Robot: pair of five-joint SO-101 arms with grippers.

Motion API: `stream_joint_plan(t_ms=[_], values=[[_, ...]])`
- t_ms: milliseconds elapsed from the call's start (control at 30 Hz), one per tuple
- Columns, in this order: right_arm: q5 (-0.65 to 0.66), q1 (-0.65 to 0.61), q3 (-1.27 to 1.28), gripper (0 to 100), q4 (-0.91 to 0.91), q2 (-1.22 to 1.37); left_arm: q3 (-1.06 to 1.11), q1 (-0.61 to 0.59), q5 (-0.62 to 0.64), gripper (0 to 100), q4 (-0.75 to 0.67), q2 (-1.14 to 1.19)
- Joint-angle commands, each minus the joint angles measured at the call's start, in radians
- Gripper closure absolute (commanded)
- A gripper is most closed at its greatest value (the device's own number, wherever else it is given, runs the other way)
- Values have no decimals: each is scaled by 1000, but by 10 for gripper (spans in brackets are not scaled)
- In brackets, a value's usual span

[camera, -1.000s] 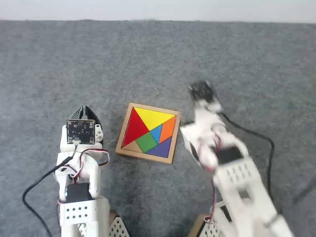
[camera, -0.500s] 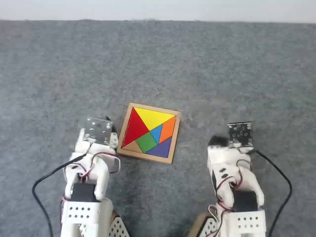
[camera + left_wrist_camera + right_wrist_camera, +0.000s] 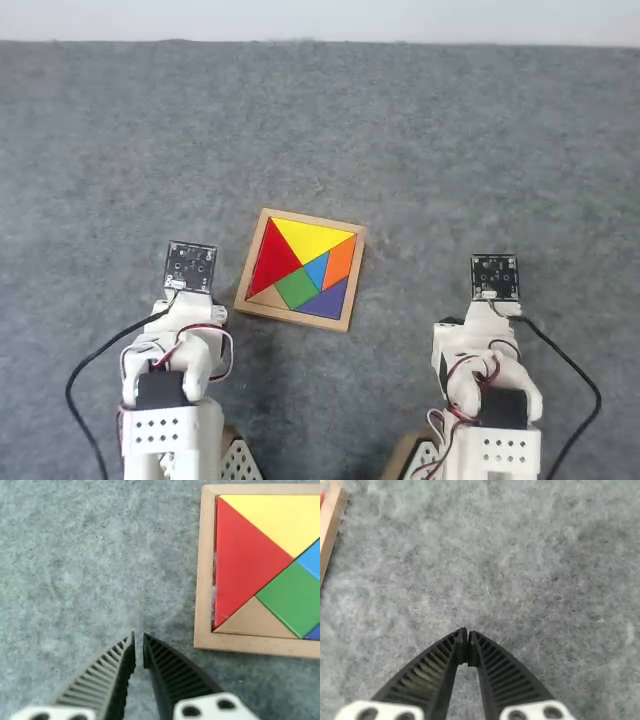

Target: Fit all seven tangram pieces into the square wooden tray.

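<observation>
The left gripper (image 3: 138,639) had its jaws nearly touching, holding nothing, just beside the square wooden tray (image 3: 204,570). The right gripper (image 3: 468,634) was likewise closed and empty over the grey carpet (image 3: 530,555). The tangram pieces (image 3: 300,262) lay fitted inside the tray, between the arms.

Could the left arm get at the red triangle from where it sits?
Probably yes. The left gripper is just beside the tray, with bare carpet between, and the red triangle lies along the tray's near edge, nothing on top.
</observation>
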Motion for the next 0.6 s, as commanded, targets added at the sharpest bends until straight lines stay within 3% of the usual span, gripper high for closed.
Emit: stream_joint_plan(t_ms=[0,567], values=[[8,16,15,987,1,-10,-25,-9,-9,966,5,-21],[9,21,15,987,12,-10,-25,-9,-9,966,5,-21]])
